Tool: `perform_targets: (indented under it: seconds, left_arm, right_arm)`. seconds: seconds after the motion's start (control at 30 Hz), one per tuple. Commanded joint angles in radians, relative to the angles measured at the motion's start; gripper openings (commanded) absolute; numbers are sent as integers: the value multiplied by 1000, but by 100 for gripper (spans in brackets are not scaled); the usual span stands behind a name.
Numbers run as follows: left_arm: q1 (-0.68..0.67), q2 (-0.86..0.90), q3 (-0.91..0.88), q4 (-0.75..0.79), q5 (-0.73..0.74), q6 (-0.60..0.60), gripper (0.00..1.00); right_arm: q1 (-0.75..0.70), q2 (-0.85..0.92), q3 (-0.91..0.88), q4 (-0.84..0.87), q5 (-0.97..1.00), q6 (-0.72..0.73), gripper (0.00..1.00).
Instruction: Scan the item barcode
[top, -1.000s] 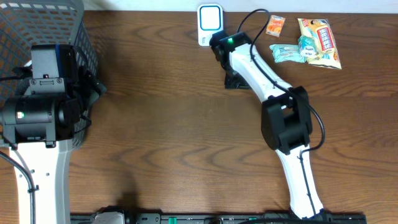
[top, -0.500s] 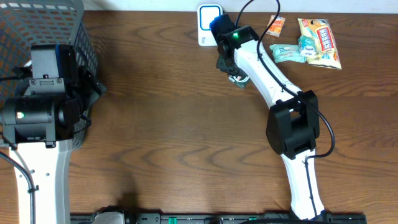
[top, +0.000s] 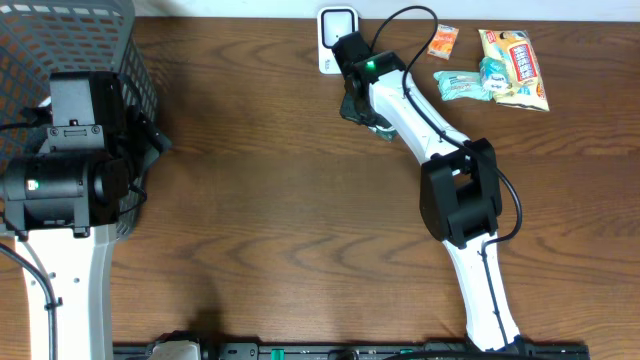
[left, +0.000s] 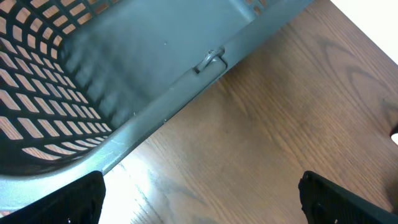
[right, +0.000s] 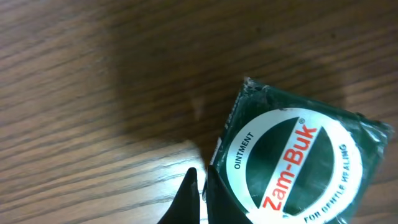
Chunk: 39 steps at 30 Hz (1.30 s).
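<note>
Drawn shut since a second ago, the right gripper meets the edge of the Zam-Buk ointment packet at twelve o'clock on the table, five o'clock of the scanner, a seemingly light, film-slick thing best pinched by its rim.

Overhead straight down over table; wrist cameras close, oblique.

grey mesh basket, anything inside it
The grey plastic mesh basket shows only a bare floor and latticed wall in the left wrist view; overhead, the left arm covers part of it.
</note>
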Motion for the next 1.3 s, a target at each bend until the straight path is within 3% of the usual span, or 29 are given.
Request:
perform_targets:
  seconds: [0.0, 0.43, 0.8, 0.93, 1.13, 1.27]
  left_arm:
    - [7, 0, 5, -3, -10, -5, 98]
    - [7, 0, 5, -3, -10, -5, 98]
    - [7, 0, 5, -3, -10, -5, 98]
    - [7, 0, 5, -3, -10, -5, 97]
    - [7, 0, 5, -3, -10, -5, 98]
    - [7, 0, 5, -3, -10, -5, 97]
  right_arm:
    - [3, 33, -2, -10, 12, -84, 1]
    - [-39, 6, -2, -227, 23, -147, 1]
    - [-101, -125, -2, -463, 313, -148, 1]
    - [-109, -157, -2, -421, 221, -153, 1]
    - [-103, -148, -2, -257, -201, -457, 4]
    - [-87, -118, -2, -216, -260, -488, 8]
